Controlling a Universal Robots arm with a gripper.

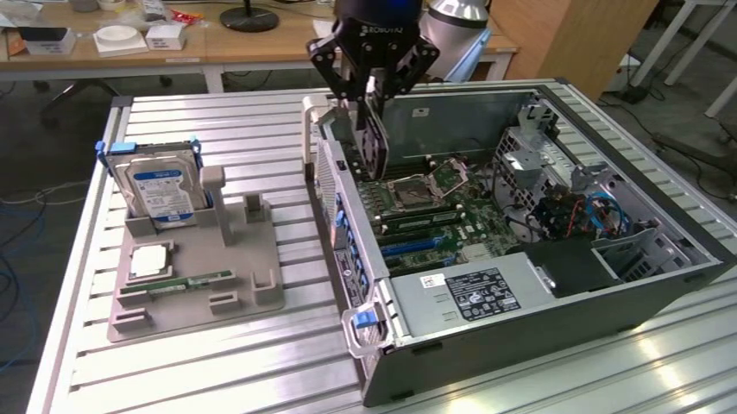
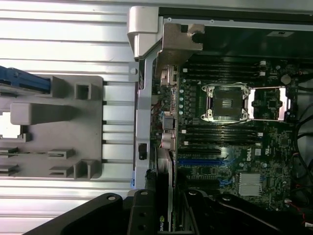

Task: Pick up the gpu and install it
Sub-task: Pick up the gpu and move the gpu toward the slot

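**Gpu (image 1: 374, 151) gripped and hanging over the open case, not yet seated**

At the exterior view's left, the grey fixture tray (image 1: 248, 259) is sitting on the slatted table. It is carrying the silver hard drive (image 1: 161, 190) upright in its holder and the small green memory stick (image 1: 190, 282) standing on its long edge nearer the front. No dark card is resting on that tray.

Toward the middle, the gripper (image 1: 371, 108) is pointing straight down with its fingers clenched on the gpu. The card is hanging on edge, vertical, just inside the rear wall of the computer case (image 1: 553, 310). In the wrist view the card's thin edge is running up between the dark fingers (image 2: 146, 210), aimed along the row of expansion slots.

To the right, the motherboard (image 1: 461, 220) is lying exposed, with the processor socket (image 1: 415, 185) near the card and a blue slot (image 1: 415, 246) further along.

Judging by this, the pick-up is looking complete and the carry nearly so. The card is hovering clear of the board and is not sitting in any slot, so lining up and pressing home are what is remaining.
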